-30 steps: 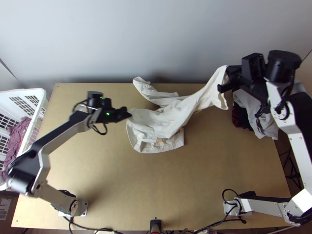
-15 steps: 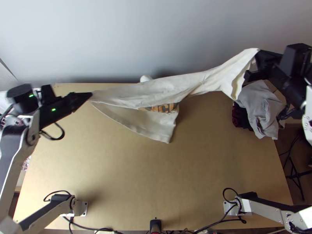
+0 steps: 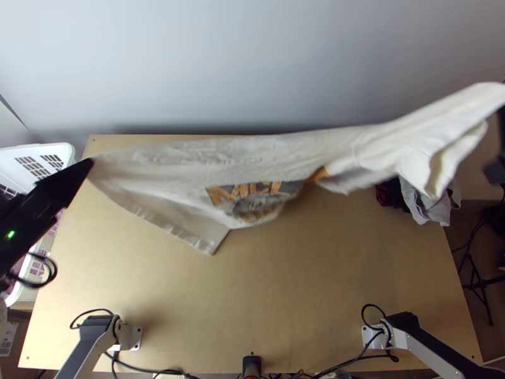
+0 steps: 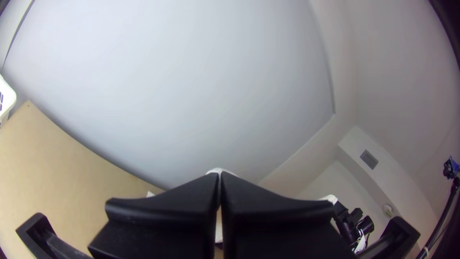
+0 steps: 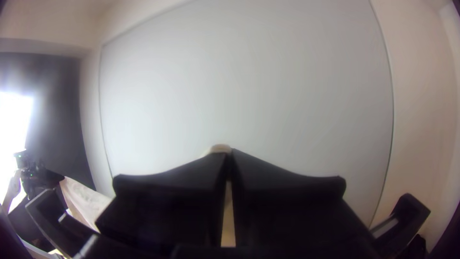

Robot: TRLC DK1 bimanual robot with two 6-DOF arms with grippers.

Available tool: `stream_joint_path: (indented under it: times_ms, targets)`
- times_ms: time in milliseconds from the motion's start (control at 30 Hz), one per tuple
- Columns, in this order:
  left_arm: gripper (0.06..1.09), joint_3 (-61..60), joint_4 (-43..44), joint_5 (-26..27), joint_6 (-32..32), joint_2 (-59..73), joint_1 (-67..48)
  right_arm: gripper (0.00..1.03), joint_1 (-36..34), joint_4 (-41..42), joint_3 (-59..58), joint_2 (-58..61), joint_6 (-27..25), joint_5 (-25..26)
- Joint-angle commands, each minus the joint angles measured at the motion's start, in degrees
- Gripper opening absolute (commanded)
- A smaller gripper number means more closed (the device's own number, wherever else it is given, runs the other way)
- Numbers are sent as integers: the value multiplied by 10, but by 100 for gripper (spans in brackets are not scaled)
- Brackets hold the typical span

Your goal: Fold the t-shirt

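Near edge of the table (image 3: 265,303): both arm bases, cables, and a small black device (image 3: 252,364) between them. Further up, a low corner of the cream t-shirt (image 3: 252,158) hangs toward the left half, its orange-and-grey print (image 3: 252,197) facing the camera around the middle. White basket (image 3: 62,150) is off the left side; pile of grey and dark clothes (image 3: 432,205) at the right side, partly under the shirt's line in the top view.

Left gripper (image 3: 90,162): fingers together, clamped on one end of the shirt. Right gripper (image 3: 497,169): blurred and cut off at the top view's edge, but the wrist view has its fingers pressed together with cream cloth at the tips, so pretty surely clamped on the other end. Shirt is strung between them, creased lengthwise, lifted, not flat. Behind it all, the pale wall (image 3: 252,63).
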Motion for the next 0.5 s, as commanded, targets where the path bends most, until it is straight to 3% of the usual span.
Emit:
stream_joint_path:
  times_ms: [0,200,467]
  targets:
    - [9,18,-9,-1,-18,-84,44,3,-4,-1,8,-78,34,1]
    - [9,33,-8,-20,-19,-122,75,3,-12,22,18,-127,32,18]
    - [9,84,2,-106,-19,-138,78,3,-2,85,22,-163,55,60]
